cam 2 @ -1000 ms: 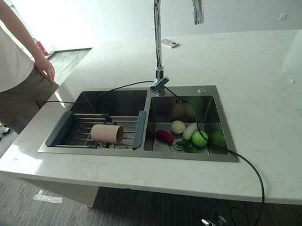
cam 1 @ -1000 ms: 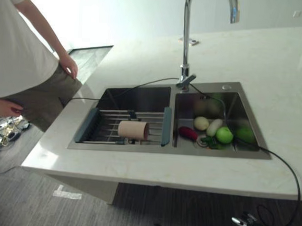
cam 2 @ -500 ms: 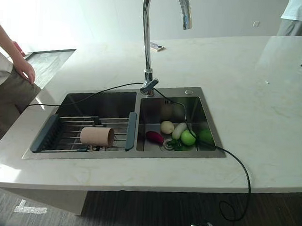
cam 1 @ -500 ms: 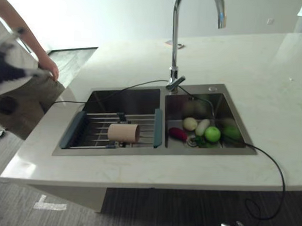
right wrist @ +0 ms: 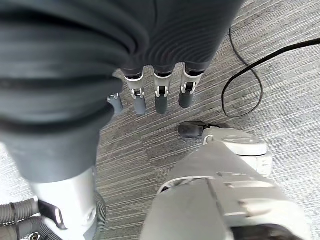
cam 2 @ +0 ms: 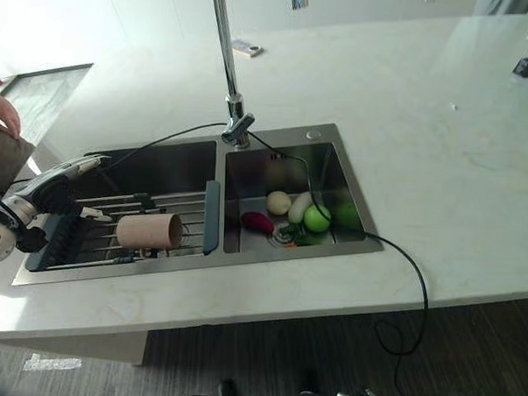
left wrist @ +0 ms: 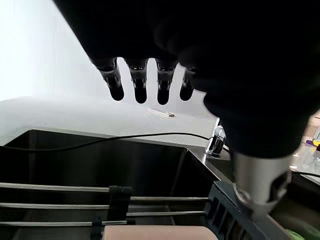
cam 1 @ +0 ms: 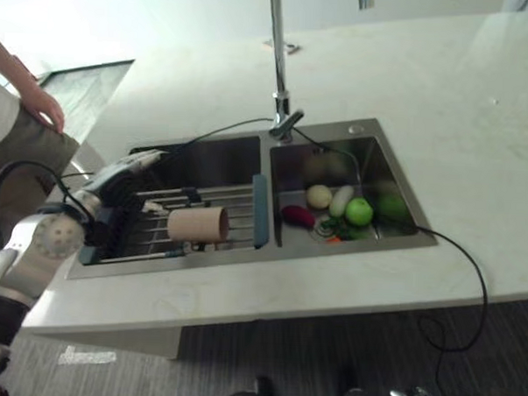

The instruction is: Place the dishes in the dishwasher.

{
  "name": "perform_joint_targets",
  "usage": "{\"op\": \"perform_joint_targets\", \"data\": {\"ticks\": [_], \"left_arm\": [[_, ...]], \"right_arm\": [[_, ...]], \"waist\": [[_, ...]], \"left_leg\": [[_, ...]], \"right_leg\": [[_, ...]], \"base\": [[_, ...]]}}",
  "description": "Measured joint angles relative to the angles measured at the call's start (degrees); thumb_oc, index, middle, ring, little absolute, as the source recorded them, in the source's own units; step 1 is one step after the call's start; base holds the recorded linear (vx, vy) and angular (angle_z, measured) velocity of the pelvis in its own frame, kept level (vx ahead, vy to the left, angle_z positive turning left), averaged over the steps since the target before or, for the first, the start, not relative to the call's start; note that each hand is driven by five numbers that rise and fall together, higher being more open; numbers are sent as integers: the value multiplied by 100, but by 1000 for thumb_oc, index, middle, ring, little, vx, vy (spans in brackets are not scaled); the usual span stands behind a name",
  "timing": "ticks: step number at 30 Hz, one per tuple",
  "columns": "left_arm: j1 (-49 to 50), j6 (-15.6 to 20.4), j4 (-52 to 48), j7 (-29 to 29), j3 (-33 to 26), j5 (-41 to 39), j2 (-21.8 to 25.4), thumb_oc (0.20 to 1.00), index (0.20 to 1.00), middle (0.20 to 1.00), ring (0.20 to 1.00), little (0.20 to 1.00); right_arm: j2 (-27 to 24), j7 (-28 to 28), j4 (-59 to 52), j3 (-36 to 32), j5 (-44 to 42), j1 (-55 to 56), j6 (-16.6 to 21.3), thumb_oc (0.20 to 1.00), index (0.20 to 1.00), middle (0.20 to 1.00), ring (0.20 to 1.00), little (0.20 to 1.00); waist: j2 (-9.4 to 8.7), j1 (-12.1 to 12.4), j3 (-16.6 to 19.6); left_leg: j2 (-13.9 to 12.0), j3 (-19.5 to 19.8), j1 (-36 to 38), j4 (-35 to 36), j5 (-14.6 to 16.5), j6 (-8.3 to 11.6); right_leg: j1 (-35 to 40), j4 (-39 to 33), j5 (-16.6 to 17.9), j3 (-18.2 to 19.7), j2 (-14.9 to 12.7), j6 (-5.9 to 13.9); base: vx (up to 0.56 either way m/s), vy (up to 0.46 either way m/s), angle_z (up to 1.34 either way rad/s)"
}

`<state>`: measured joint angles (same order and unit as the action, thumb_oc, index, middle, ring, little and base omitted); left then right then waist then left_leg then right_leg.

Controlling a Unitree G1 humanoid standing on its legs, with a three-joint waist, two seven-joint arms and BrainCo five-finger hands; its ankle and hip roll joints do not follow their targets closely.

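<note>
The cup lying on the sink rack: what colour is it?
The cup is pale peach-beige, clearest in the right eye view.

Left arm enters
Left hand now reaches over the sink rack at left, fingers straight, holding nothing.

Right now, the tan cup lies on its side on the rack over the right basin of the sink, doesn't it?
Not quite: the tan cup does lie on its side on the rack, but over the left basin, as the left eye view shows.
</note>
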<state>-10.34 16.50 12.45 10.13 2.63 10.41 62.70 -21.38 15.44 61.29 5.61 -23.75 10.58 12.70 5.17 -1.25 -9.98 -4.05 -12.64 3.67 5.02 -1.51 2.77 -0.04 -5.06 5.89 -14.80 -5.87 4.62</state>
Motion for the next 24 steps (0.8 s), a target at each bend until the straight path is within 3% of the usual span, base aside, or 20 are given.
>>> {"op": "perform_joint_targets", "data": {"ticks": [4, 13, 24], "left_arm": [[-188, 40, 7, 360, 243, 217, 0, 1000, 1000, 1000, 1000, 1000], [-743, -20, 241, 346, 566, 263, 9, 1000, 1000, 1000, 1000, 1000], [-1021, -126, 660, 467, 892, 487, 21, 1000, 1000, 1000, 1000, 1000]], "right_arm": [[-103, 44, -138, -1, -5, -156, -49, 1000, 1000, 1000, 1000, 1000], [-252, 43, -452, -6, -226, -419, -116, 1000, 1000, 1000, 1000, 1000], [-394, 33, -775, -11, -454, -604, -225, 1000, 1000, 1000, 1000, 1000]], "waist": [[48, -9, -225], [7, -24, -709], [-86, -120, -999]], "left_leg": [[4, -1, -50, -1, -11, -14], [11, 9, -264, -2, -43, -21], [9, -13, -433, -3, -54, -24]], "right_leg": [[-46, 0, 15, -2, -2, 0], [-254, 1, 40, -5, -7, 3], [-433, 2, 64, 22, -3, 0]], "base": [[-43, 20, 0], [-60, 26, 1], [-40, 11, -1]]}}
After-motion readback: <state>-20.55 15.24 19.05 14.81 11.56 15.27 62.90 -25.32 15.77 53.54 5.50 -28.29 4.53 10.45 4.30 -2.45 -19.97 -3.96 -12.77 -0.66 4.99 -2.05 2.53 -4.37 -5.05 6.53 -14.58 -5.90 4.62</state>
